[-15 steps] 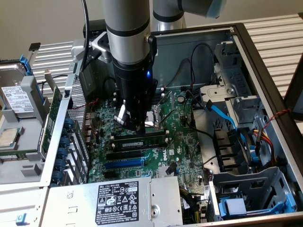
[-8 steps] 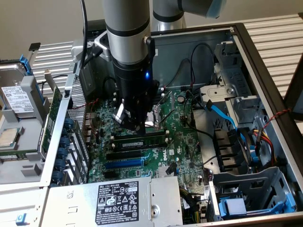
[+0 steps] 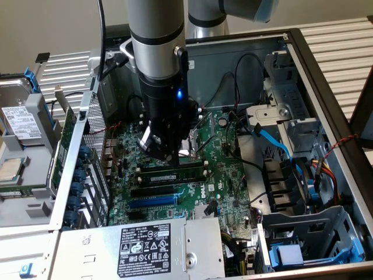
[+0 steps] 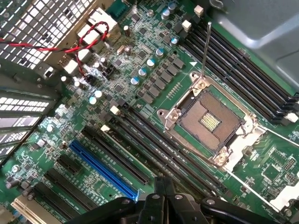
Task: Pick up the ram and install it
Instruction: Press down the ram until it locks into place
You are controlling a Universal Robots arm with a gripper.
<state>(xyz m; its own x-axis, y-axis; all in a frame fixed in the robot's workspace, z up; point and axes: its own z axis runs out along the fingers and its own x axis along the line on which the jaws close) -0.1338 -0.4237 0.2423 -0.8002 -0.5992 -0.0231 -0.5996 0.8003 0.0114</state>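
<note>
Shut hand (image 4: 163,198) over motherboard (image 4: 154,93) — ram (image 3: 175,173) seated

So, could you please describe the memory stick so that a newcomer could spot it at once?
Look inside the open computer case at the green motherboard. Just below the black gripper lies the ram, a long thin green stick in a slot. Unlike the bare black slots and the blue slot beneath it, it carries black chips.

A computer repair bench is suggested by an opened PC case (image 3: 326,76), exposed motherboard (image 3: 221,175) and loose drives (image 3: 20,119).
</note>
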